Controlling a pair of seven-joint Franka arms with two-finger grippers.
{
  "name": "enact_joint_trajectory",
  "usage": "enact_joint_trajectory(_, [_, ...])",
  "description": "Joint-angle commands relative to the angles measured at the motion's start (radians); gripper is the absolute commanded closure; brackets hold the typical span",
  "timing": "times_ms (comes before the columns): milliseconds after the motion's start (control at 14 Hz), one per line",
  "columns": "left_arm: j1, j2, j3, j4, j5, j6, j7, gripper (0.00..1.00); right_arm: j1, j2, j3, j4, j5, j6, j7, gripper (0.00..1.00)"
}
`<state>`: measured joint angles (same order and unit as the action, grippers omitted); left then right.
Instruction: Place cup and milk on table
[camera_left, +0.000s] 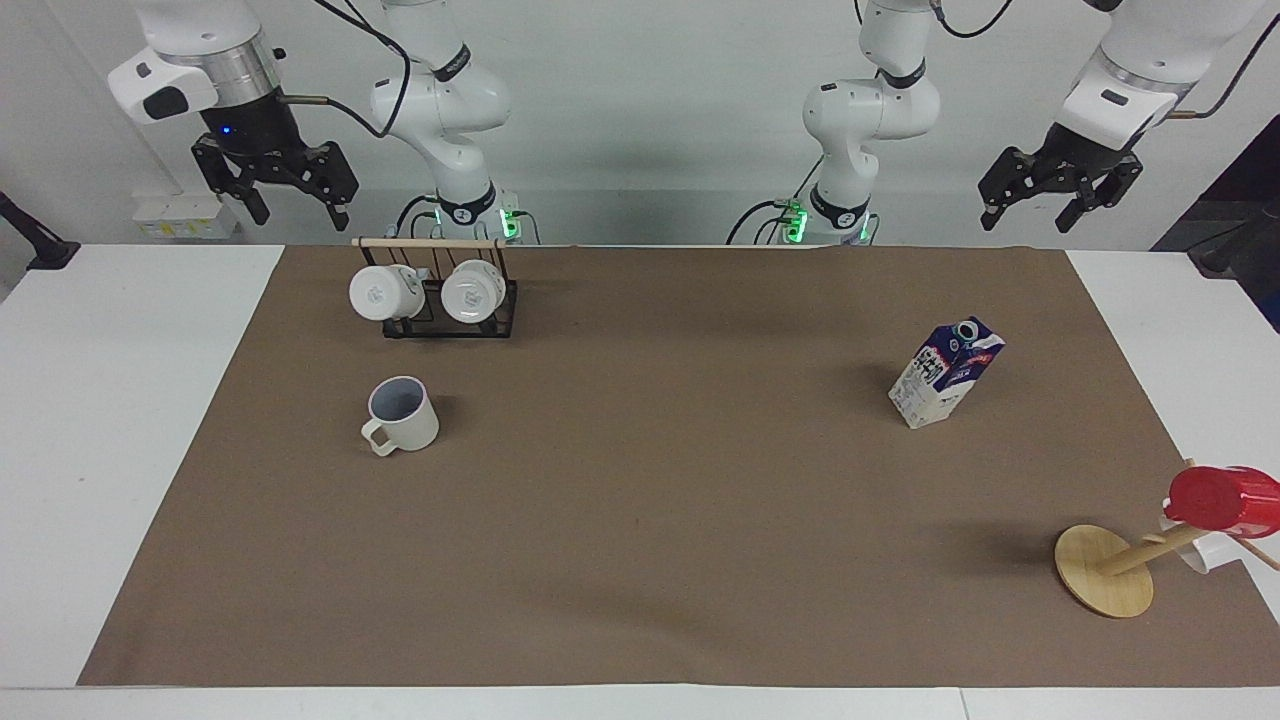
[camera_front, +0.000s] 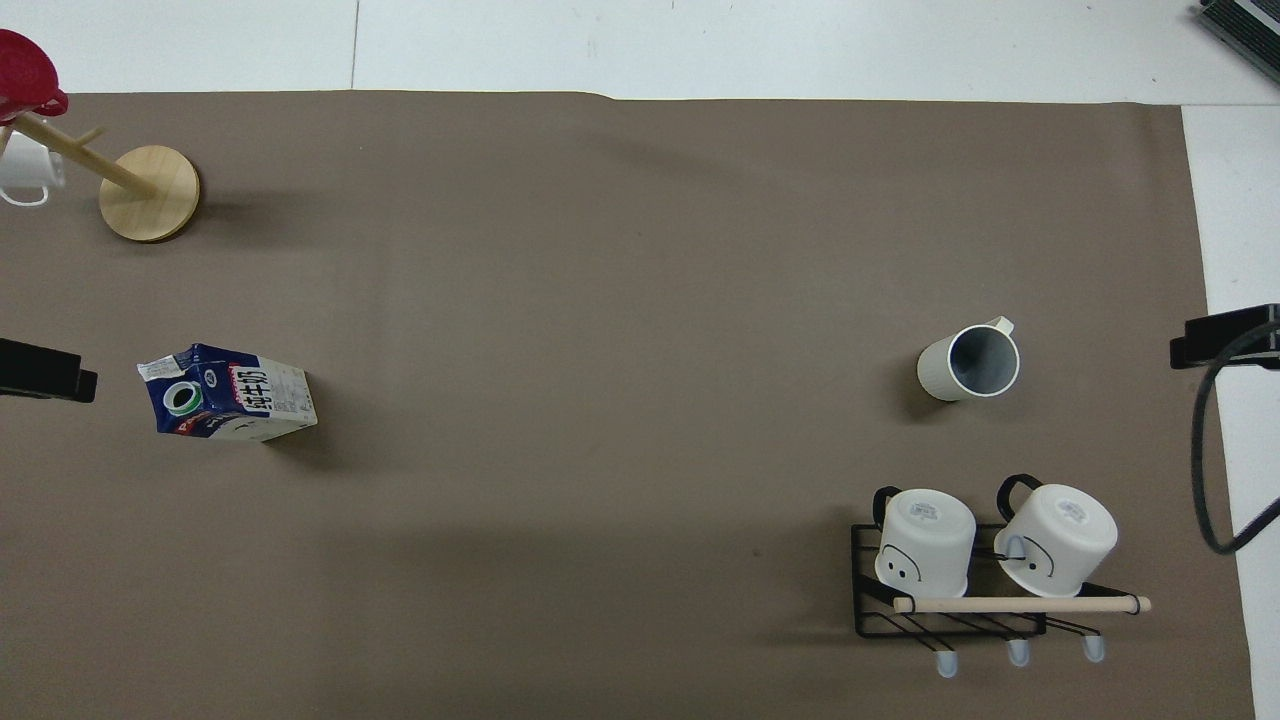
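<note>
**Both hands up and empty, cup and milk already standing on the mat**

Going from my right arm's end of the table toward my left arm's end. My right gripper (camera_left: 290, 195) hangs high above the table edge by my base, fingers spread, nothing in it. Under and just inward of it stands the black wire rack (camera_left: 450, 322) with a wooden bar, two white mugs (camera_left: 385, 292) hung on it with bottoms outward. Farther from me than the rack sits the cup (camera_left: 401, 415), upright on the brown mat (camera_left: 640, 520), mouth up, handle turned away from me. It touches nothing and looks settled.

The middle of the mat holds nothing that I would have to work around.

Toward my left arm's end the milk (camera_left: 945, 375) stands upright on the mat, cap on top, well apart from the cup. My left gripper (camera_left: 1060, 195) is raised above the table edge there, fingers released, holding nothing. Farther out, at the mat's corner, a wooden cup stand (camera_left: 1105, 570) with a round base carries a red cup (camera_left: 1222, 500) and a white one that shows only in part.

I judge the placing done: both things rest on the table (camera_left: 120, 450). If anything remains, it is to keep both arms high and clear. A low sweep could tip the tall carton or catch the rack's bar, so any retreat should go up, not across.
</note>
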<state>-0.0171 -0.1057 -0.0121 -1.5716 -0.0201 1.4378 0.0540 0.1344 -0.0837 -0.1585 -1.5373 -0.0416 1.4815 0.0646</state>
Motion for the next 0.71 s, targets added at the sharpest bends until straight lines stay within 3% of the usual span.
enact_joint_trajectory(0, [0.0, -0.012, 0.001, -0.012, 0.015, 0.006, 0.004, 0.0, -0.013, -0.021, 0.008, -0.02, 0.009, -0.007, -0.002, 0.0])
enact_joint_trajectory(643, [0.0, -0.012, 0.001, -0.012, 0.015, 0.006, 0.004, 0.0, -0.015, -0.021, 0.008, -0.018, 0.011, -0.013, -0.014, 0.0])
